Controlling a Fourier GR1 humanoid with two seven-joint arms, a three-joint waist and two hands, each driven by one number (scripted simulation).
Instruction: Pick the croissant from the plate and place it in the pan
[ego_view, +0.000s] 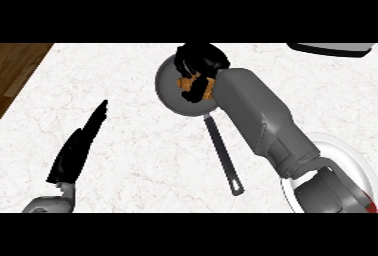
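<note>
My right hand (199, 62) hangs over the grey pan (168, 92) at the upper middle, fingers curled round the brown croissant (184, 81), of which only small patches show between the fingers. The pan's long handle (224, 155) runs down toward me. The white plate (347, 155) lies at the lower right, mostly hidden under my right forearm. My left hand (77, 145) rests open at the lower left, fingers straight and pointing up.
A dark wooden floor strip (18, 70) shows past the counter's left edge. Part of a white and dark object (332, 48) sits at the top right corner. The counter is pale marble (118, 75).
</note>
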